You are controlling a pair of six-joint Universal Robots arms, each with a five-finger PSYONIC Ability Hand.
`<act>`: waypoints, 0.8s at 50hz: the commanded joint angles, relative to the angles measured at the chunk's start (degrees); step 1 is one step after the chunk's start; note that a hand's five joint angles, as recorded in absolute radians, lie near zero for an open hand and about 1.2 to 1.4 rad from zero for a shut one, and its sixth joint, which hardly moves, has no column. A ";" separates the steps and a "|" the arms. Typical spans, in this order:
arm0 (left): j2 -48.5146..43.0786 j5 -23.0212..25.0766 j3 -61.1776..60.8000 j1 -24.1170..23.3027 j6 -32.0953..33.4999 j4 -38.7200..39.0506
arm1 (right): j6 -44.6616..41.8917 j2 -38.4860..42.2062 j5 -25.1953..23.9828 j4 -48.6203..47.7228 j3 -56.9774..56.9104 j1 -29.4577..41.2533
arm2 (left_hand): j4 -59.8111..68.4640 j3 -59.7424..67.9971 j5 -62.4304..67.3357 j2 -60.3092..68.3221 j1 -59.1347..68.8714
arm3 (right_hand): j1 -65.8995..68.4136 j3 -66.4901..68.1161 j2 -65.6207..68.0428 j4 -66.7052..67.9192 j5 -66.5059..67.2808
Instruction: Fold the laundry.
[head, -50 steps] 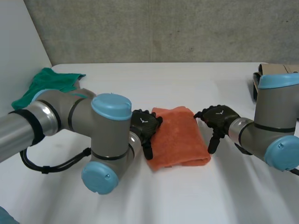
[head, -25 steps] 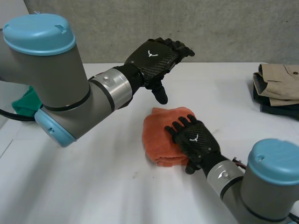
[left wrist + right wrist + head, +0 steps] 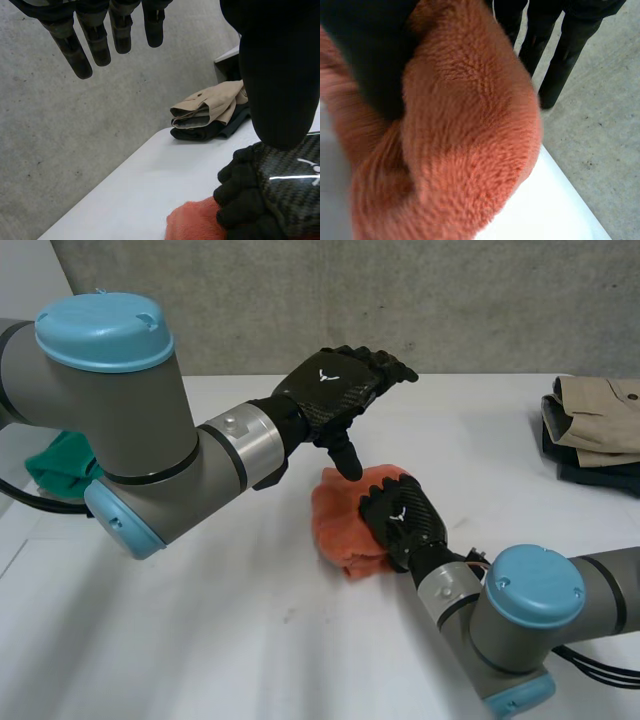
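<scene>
As the right hand point(image 3: 400, 522) closes on the folded orange towel point(image 3: 335, 525) in the middle of the white table point(image 3: 200, 640), its fingers, spread flat half a second ago, now curl into the cloth and bunch it, which looks like a lift toward the finished stack rather than another fold; the left hand point(image 3: 335, 380) hovers above, fingers straight, holding nothing. From the left wrist, those fingers point(image 3: 90, 47) hang in open air, folded beige and dark clothes point(image 3: 207, 110) beyond. From the right wrist, towel is gathered against the palm. A white emblem marks each hand's back; no readable writing
</scene>
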 commanded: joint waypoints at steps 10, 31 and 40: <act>2.52 -0.34 1.15 2.59 -0.11 0.69 | 2.45 -5.86 -0.13 0.15 -13.87 -7.93 | -0.98 -1.84 -1.65 -0.85 0.01 | 26.67 22.37 21.41 22.12 28.38; 5.86 -1.66 -1.05 2.77 -2.66 2.63 | 21.61 10.03 -12.78 -4.16 -44.82 -42.65 | -0.98 -1.84 -1.65 -0.85 0.01 | 26.67 22.37 21.41 22.12 28.38; 4.81 -1.66 -1.40 2.42 -2.66 2.63 | 21.87 23.75 -26.31 -3.90 -48.25 -50.30 | -0.98 -1.84 -1.65 -0.85 0.01 | 26.67 22.37 21.41 22.12 28.38</act>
